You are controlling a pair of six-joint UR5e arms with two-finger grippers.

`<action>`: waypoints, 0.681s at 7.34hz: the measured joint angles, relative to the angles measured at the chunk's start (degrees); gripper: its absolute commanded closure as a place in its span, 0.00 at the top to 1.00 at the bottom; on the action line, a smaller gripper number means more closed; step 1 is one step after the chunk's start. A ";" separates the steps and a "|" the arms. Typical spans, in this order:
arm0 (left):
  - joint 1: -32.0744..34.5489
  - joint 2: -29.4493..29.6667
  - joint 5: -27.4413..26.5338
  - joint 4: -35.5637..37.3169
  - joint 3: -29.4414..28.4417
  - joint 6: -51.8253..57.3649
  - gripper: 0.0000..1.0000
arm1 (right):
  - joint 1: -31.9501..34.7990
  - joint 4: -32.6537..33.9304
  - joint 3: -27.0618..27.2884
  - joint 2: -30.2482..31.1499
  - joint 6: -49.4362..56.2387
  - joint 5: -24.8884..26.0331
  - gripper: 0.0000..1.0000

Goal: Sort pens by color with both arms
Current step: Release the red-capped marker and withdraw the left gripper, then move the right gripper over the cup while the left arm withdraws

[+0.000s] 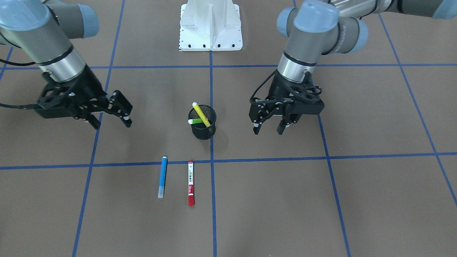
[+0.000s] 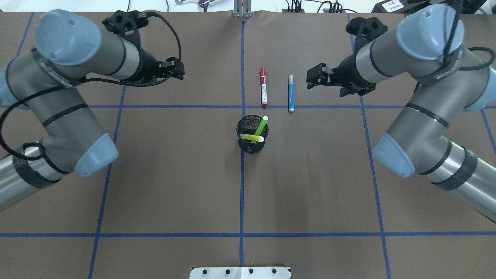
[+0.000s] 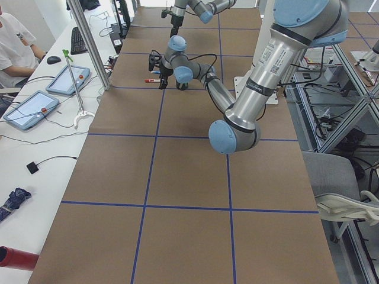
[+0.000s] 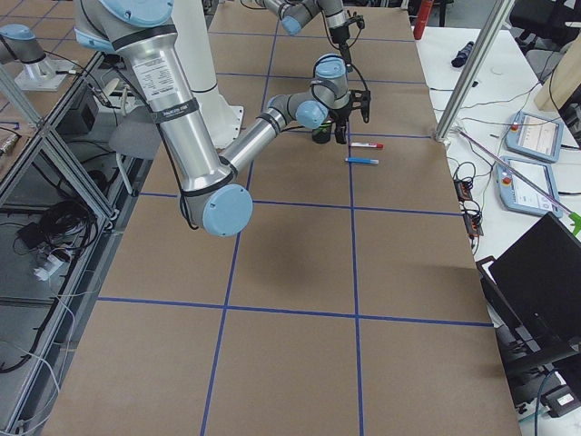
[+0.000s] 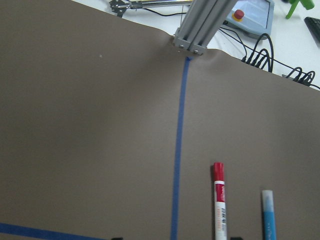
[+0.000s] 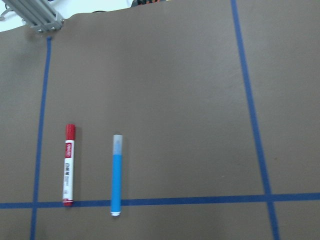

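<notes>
A blue pen (image 1: 162, 176) and a white-barrelled pen with a red cap (image 1: 191, 183) lie side by side on the brown table, on the side of the black mesh cup (image 1: 202, 132) away from the robot. A yellow pen (image 1: 200, 114) and a green pen (image 1: 196, 121) stand tilted in the cup. My left gripper (image 1: 267, 131) is open and empty, hovering beside the cup. My right gripper (image 1: 113, 125) is open and empty on the cup's other side. The right wrist view shows the blue pen (image 6: 116, 175) and the red-capped pen (image 6: 68, 165). In the overhead view both grippers, left (image 2: 176, 69) and right (image 2: 312, 79), flank the two lying pens.
The white mounting base (image 1: 210, 26) stands at the robot's side of the table. Blue tape lines (image 1: 211, 160) grid the brown surface. An aluminium post (image 5: 197, 25) and cables sit at the far table edge. An operator (image 3: 15, 41) sits with tablets beyond it.
</notes>
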State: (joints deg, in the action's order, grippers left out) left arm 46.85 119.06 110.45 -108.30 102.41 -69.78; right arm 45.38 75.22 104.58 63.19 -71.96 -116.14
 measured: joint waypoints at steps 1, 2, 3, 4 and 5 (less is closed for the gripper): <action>3.16 -2.34 6.04 -0.07 0.80 1.75 0.78 | -1.30 -0.14 -3.13 -2.40 -0.38 -5.21 0.99; 6.26 -3.95 11.38 -0.04 1.13 2.73 0.78 | -1.48 -0.30 -7.26 -4.69 0.92 -11.71 0.98; 9.33 -5.57 15.96 0.13 1.22 4.84 0.78 | -1.36 -0.36 -11.95 -7.10 3.96 -16.75 0.95; 11.79 -7.53 19.48 0.25 1.22 8.23 0.78 | -1.00 -0.36 -16.33 -9.27 8.70 -20.70 0.92; 13.04 -8.87 21.24 0.26 1.25 10.46 0.80 | -0.54 -0.33 -18.92 -10.69 12.44 -23.08 0.79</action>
State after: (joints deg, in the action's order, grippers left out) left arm 59.89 110.19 131.70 -108.04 103.66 -59.33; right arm 44.84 74.89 85.66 52.50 -59.52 -139.23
